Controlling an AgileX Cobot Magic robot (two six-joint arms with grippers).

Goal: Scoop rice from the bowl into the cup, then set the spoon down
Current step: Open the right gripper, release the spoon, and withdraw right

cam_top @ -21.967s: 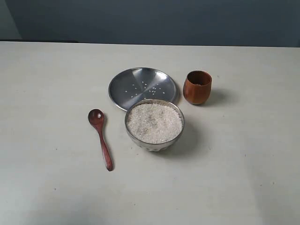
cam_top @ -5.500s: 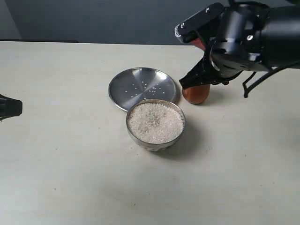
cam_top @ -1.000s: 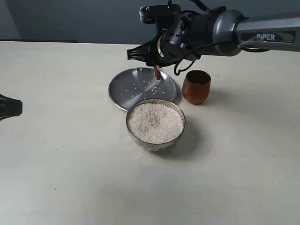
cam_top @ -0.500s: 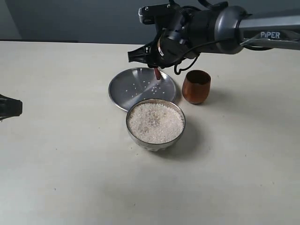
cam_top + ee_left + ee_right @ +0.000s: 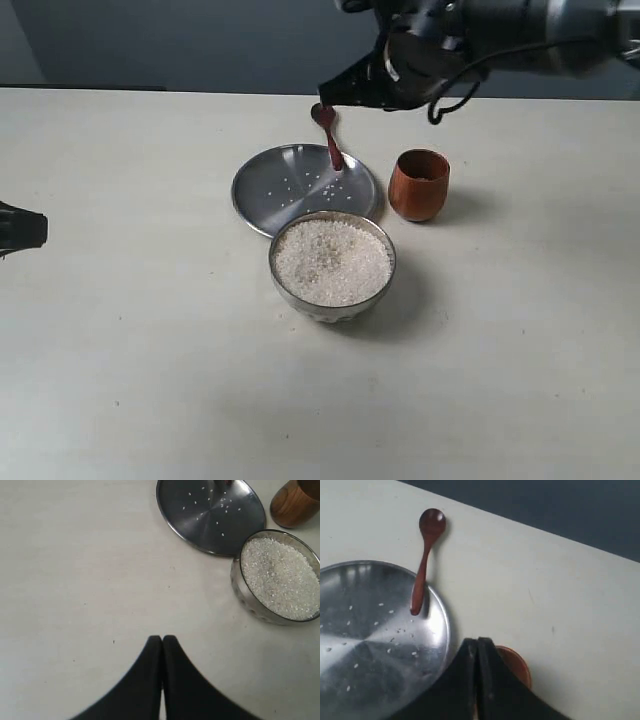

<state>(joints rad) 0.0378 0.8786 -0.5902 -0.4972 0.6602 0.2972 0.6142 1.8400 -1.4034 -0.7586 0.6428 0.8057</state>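
Bowl (image 5: 335,310) nearest, rice (image 5: 330,262) heaped to its rim; left gripper (image 5: 162,641) parked off to the side, pinched closed, empty. Behind: spoon (image 5: 424,562) lies handle end on the plate (image 5: 275,190) rim, head on the table (image 5: 150,380) beyond (propped, so unlikely to roll), cup (image 5: 419,185) beside the plate. Right gripper (image 5: 477,647) hovers above, jaws closed on nothing, so the spoon looks set down.

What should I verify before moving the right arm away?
1. Spoon set down: ok, handle end on the steel plate, head on the table.
2. Right claw free: ok, shut, empty, off the spoon.
3. Cup filled: cannot tell, inside dark.
4. Bowl upright, rice inside: ok.
5. No spill: ok, the white dots on the plate are its own pattern.
6. Left claw clear: ok, shut, apart from everything.
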